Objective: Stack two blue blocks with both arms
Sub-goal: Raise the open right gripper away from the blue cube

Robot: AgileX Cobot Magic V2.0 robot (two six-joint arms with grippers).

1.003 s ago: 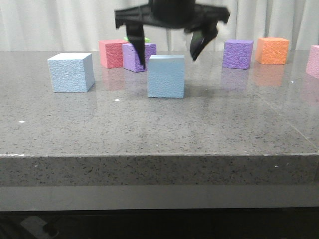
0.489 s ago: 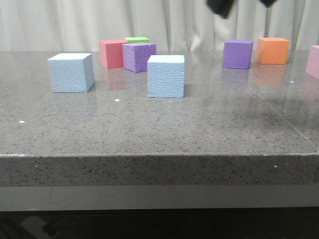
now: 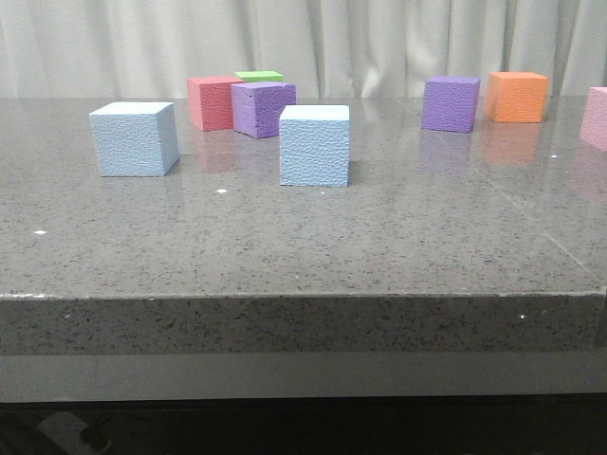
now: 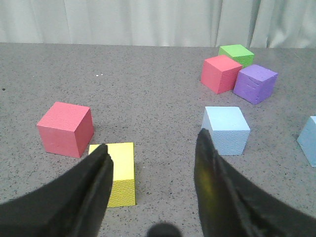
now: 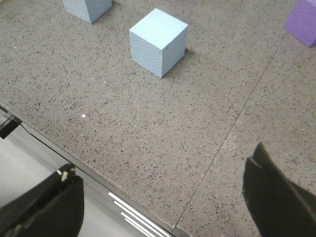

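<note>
Two pale blue blocks stand apart on the grey table: one at the left [image 3: 134, 138], one in the middle [image 3: 314, 145]. Neither gripper shows in the front view. My left gripper [image 4: 153, 150] is open and empty, above the table; the left blue block [image 4: 226, 131] lies ahead of its right finger, and the middle block [image 4: 308, 140] is cut by the picture's edge. My right gripper [image 5: 160, 165] is open wide and empty, high over the table's front edge. The middle blue block [image 5: 158, 42] and a corner of the left one [image 5: 88, 7] lie well beyond it.
Behind the blue blocks stand a red cube [image 3: 212, 101], a purple cube [image 3: 263, 108] and a green cube [image 3: 259, 76]. Purple [image 3: 450, 102], orange [image 3: 517, 96] and pink [image 3: 597, 117] cubes stand at the right. A yellow block [image 4: 121, 170] and a red cube [image 4: 65, 129] lie near my left gripper.
The right gripper, open around the middle blue block a second ago, has risen up and to the right and left the front view. The block stayed in place.
</note>
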